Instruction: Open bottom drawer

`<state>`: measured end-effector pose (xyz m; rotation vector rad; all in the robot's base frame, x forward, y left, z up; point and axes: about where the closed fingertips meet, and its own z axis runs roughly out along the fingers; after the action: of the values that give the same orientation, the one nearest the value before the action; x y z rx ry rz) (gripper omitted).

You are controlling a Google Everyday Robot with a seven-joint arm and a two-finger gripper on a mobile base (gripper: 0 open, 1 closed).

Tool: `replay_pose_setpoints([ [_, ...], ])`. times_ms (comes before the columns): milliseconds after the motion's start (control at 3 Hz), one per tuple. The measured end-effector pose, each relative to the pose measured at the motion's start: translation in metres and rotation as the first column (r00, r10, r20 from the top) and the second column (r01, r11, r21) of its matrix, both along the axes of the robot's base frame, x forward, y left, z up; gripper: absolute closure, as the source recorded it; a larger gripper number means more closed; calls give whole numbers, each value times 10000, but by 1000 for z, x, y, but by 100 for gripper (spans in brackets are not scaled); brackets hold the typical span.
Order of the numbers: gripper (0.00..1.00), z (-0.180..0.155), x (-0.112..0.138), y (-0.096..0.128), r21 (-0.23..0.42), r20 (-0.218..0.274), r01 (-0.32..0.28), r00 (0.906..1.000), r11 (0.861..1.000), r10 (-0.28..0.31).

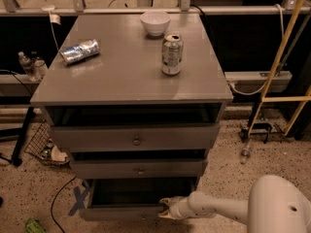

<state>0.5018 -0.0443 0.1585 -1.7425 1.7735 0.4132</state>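
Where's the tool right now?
Low in the camera view, right of centre: the tool is at the right end of the front of the bottom drawer, below the middle drawer.

The pincer (pixel 164 208) sat at the right front corner of the bottom drawer (pixel 121 213); whether it touched the drawer's edge could not be told. The drawer's inside was too dark to make out. The arm (pixel 223 208) was cut off at the lower right corner, and a green thing (pixel 34 225) on the floor by the lower edge.
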Motion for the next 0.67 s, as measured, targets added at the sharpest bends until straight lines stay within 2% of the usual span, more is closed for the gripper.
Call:
replay_pose_setpoints([
  [333,85,0,0,0,1,-1,-1,10000,10000,1],
  [667,61,0,0,0,1,-2,-1,10000,10000,1],
])
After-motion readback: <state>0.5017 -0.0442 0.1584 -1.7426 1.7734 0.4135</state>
